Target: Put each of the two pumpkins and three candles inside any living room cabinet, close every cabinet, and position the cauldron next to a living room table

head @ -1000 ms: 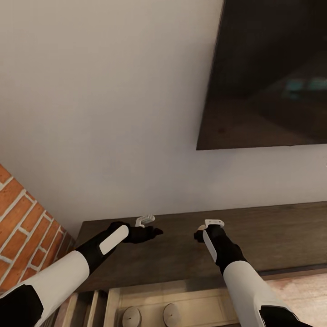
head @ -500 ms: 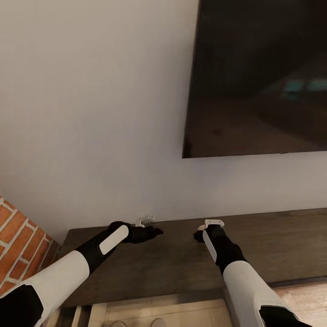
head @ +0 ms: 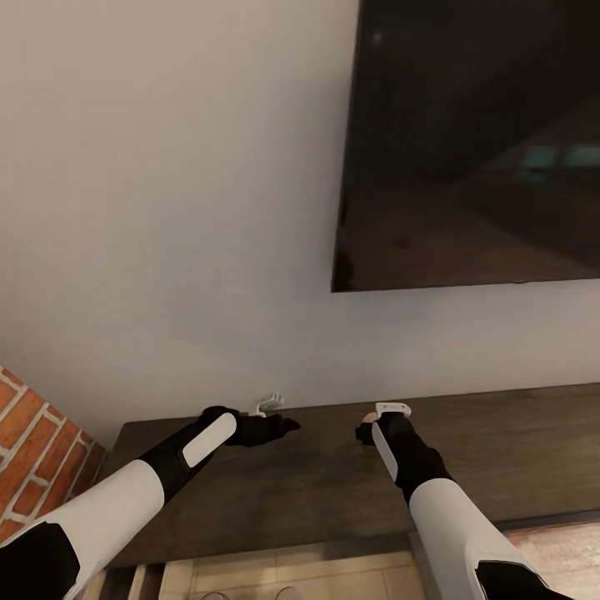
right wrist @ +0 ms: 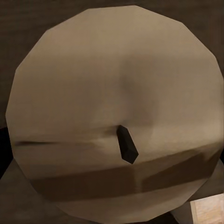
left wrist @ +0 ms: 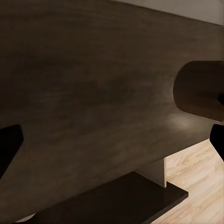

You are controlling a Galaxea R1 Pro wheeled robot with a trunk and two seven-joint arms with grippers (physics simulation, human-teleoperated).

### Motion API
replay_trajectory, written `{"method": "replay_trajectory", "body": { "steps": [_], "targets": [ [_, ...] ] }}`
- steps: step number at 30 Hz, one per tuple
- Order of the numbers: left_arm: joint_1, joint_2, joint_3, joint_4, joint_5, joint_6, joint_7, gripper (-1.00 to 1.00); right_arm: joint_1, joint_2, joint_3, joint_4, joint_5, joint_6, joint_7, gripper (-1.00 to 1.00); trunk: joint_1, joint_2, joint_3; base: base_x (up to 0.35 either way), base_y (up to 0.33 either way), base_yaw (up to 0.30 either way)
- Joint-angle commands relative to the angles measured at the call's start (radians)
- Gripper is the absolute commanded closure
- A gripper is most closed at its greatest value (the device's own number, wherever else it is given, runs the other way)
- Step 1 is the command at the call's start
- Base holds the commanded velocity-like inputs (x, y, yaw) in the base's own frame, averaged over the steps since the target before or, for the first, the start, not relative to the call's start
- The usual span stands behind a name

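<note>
The dark-brown cabinet (head: 517, 442) runs along the wall, and both my arms reach over its flat top. One of its drawers (head: 333, 575) stands pulled out at the picture's lower edge, pale inside, with the tops of two candles (head: 287, 594) just showing. My right gripper (head: 363, 429) is shut on a beige candle (right wrist: 116, 93), whose round top and dark wick sit close to the right wrist camera. My left gripper (head: 287, 425) is open and empty above the cabinet top (left wrist: 93, 93); its dark fingertips (left wrist: 9, 144) stand wide apart.
A large dark TV screen (head: 483, 150) hangs on the white wall above the cabinet. A red brick wall (head: 33, 450) stands at the left. Light wooden floor (left wrist: 200, 177) shows beyond the cabinet.
The whole head view has shifted: the cabinet and TV sit further left and the open drawer has slid down to the lower edge. Both arms hold the same pose.
</note>
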Motion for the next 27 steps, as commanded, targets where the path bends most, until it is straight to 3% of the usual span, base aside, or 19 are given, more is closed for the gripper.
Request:
{"method": "replay_trajectory", "body": {
  "steps": [1,22,27],
  "targets": [
    [0.0,0.0,0.0,0.0,0.0,0.0,0.0,-1.0,0.0,0.0,0.0,0.0,0.0,0.0,0.0,1.0,0.0,0.0,0.0,0.0,0.0,0.0],
    [0.005,-0.011,0.0,0.002,-0.002,-0.001,0.0,-1.0,0.0,-0.002,-0.001,0.0,-0.002,-0.005,0.005,1.0,0.0,0.0,0.0,0.0,-0.02,0.027],
    [0.005,-0.011,0.0,0.002,-0.003,-0.001,0.0,-1.0,0.0,0.001,-0.001,0.0,-0.002,-0.005,0.002,1.0,0.0,0.0,0.0,0.0,-0.013,0.202]
  ]
}}
